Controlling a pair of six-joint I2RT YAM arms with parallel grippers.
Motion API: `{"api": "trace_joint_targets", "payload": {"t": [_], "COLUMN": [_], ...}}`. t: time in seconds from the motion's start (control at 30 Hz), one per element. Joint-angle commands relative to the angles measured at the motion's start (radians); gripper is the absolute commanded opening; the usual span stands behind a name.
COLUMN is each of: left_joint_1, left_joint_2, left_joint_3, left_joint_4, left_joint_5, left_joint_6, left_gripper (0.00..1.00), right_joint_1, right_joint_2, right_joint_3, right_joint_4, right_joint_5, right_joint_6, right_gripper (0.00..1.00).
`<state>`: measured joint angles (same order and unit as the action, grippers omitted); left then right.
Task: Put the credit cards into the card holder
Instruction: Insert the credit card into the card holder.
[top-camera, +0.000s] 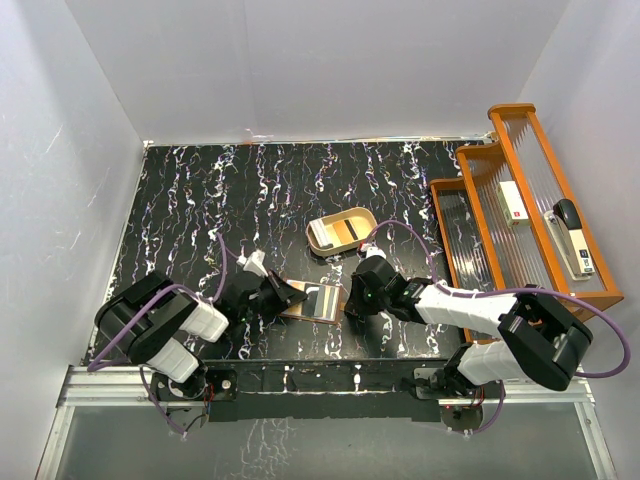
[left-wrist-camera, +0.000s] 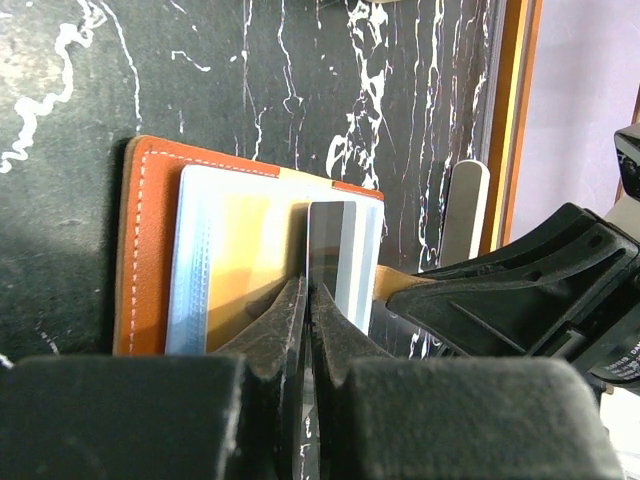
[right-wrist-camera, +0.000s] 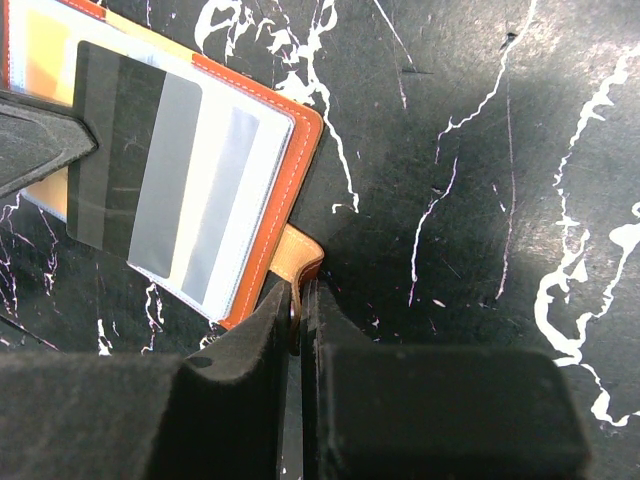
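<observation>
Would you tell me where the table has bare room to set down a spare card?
The far-left table, between the left wall and the tan tray, is bare, as is the strip behind the tray. The near centre is crowded: left gripper and right gripper meet at the card holder; the orange rack fills the right.

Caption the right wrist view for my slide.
Right pincer grips the card holder by its tab; a card overlaps its lining.

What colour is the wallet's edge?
The card holder is orange-brown with white stitching; left wrist view shows it best.
</observation>
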<state>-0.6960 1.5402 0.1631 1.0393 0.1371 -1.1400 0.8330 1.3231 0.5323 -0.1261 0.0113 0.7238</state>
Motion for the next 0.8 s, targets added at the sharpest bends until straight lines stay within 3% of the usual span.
{"api": "trace_joint_targets", "payload": {"t": [0.0, 0.07, 0.17, 0.27, 0.57, 0.77], "left_joint_1": [-0.014, -0.017, -0.017, -0.017, -0.017, -0.017], "left_joint_2": [0.011, 0.021, 0.018, -0.035, -0.231, -0.223], "left_joint_3": [0.043, 0.056, 0.078, 0.091, 0.16, 0.169], "left_joint_4": [-0.097, -0.089, -0.117, -0.184, -0.486, -0.508], "left_joint_5": [0.062, 0.076, 0.091, 0.084, 0.027, 0.019], "left_joint_6": [0.057, 0.056, 0.055, 0.073, 0.127, 0.132], "left_gripper": [0.0, 0.01, 0.23, 0.35, 0.43, 0.47], "right_joint_1": [0.003, 0.003, 0.003, 0.003, 0.003, 0.002], "right_joint_2": [0.004, 0.01, 0.009, -0.013, -0.048, -0.039], "right_joint_3": [0.021, 0.025, 0.038, 0.051, 0.034, 0.047], "right_joint_4": [0.052, 0.057, 0.043, 0.019, 0.046, 0.038], "right_joint_5": [0.001, -0.001, 0.001, 0.024, 0.042, 0.024], "right_joint_6": [-0.014, -0.016, -0.026, -0.038, -0.069, -0.081], "right_gripper": [0.0, 0.0, 0.0, 0.0, 0.0, 0.0]}}
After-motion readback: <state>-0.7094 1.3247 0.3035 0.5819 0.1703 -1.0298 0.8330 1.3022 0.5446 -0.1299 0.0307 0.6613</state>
